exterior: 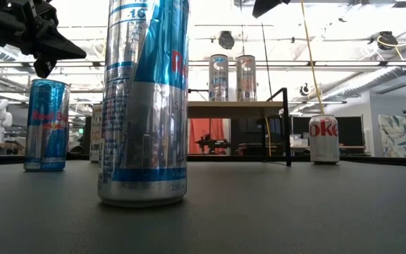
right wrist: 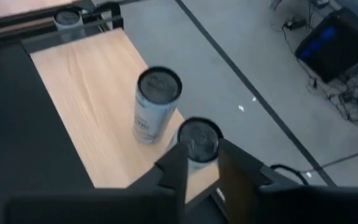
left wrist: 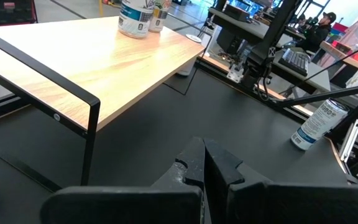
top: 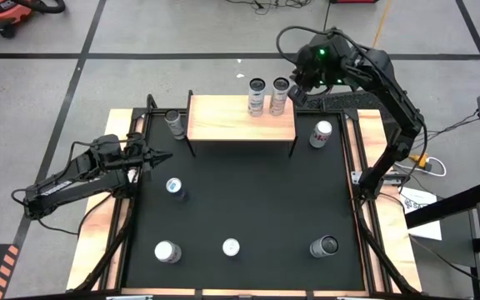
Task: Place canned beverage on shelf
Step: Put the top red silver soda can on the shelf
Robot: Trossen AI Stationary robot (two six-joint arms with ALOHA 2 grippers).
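Right wrist view alone: fingers (right wrist: 207,163) astride shelf's (right wrist: 98,99) end can (right wrist: 196,144).

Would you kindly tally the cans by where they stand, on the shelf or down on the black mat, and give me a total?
Cans on the shelf: 2
Cans on the black mat: 6
Total: 8 cans

The red-and-silver can (exterior: 323,140) reads "oke", probably Coke; blue can (exterior: 46,125) reads "Red Bull".
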